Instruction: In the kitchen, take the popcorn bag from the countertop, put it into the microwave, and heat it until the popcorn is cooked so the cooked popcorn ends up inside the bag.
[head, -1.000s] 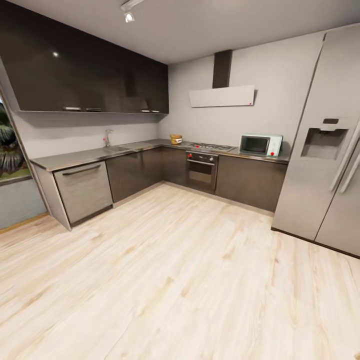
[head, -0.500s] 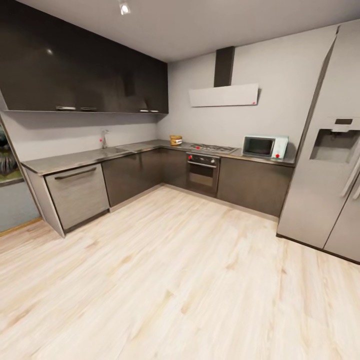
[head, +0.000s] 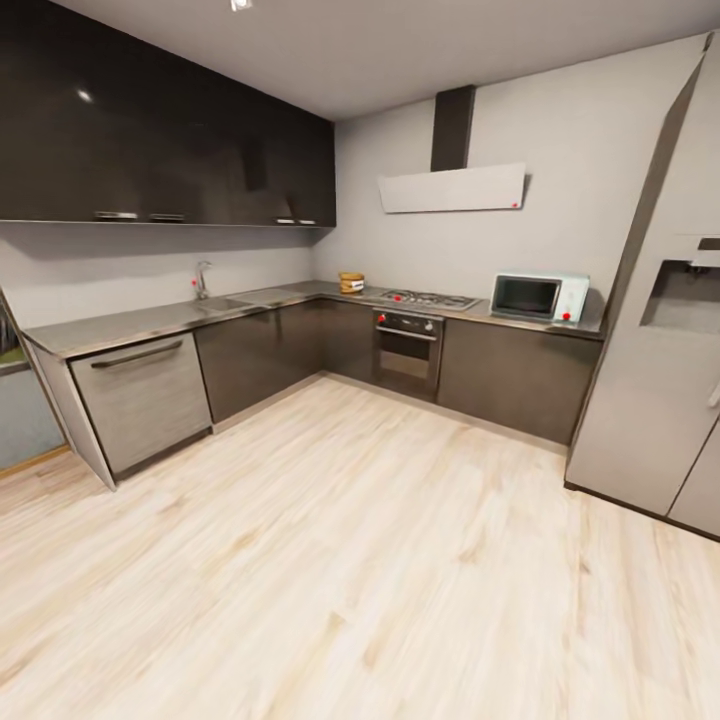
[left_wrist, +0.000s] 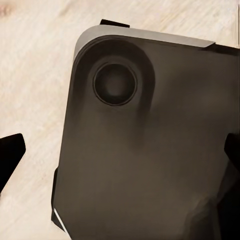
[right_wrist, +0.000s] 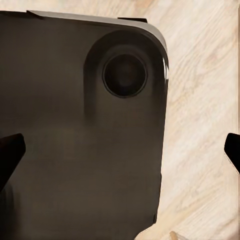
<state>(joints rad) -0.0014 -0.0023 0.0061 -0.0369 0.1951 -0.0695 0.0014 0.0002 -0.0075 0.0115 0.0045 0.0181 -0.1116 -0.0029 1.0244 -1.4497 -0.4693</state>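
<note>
2 grippers: left gripper (left_wrist: 120, 150) and right gripper (right_wrist: 120, 150) hang with fingertips spread wide at the frame edges, holding nothing, above the robot's dark base (left_wrist: 140, 140).
Popcorn bag (head: 351, 282): centre of head view, on the countertop (head: 150, 322), left of the gas hob (head: 428, 298).
Microwave (head: 540, 297): right of the hob, door closed.
Floor (head: 330, 560): pale wood planks.

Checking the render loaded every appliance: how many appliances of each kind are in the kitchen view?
Microwave: 1
Hob: 1
Oven: 1
Hood: 1
Fridge: 1
Dishwasher: 1
Total: 6
</note>
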